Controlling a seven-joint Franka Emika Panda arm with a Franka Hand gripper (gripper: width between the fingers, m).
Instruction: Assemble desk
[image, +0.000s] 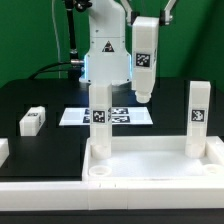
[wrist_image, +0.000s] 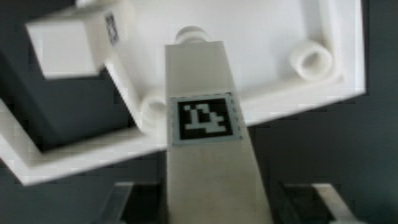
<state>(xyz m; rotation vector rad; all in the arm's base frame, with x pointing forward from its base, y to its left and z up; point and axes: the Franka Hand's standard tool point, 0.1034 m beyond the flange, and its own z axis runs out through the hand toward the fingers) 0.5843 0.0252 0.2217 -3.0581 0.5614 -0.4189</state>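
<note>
Black tabletop (image: 40, 95) runs back to a green curtain (image: 30, 40), and the desk slab (image: 150, 182) lies at the front of the exterior view with its raised rim up. Two legs stand upright in the slab's far corners: the first standing leg (image: 100, 115) on the exterior view's left and the second standing leg (image: 197, 112) on its right. Above the slab's far side, between those two, the held leg (image: 144, 65) hangs upright, its lower end clear of the slab. The gripper (image: 146, 22) is clamped on this leg's upper part, fingers pressed against its sides. In the wrist view the leg's tagged face points toward the camera, with a round socket (wrist_image: 311, 58) just beside its far end. The marker board (image: 75, 117) lies flat on the table just behind the slab. A loose leg (image: 33, 120) lies on its side, well apart from the slab, toward the exterior view's left.
</note>
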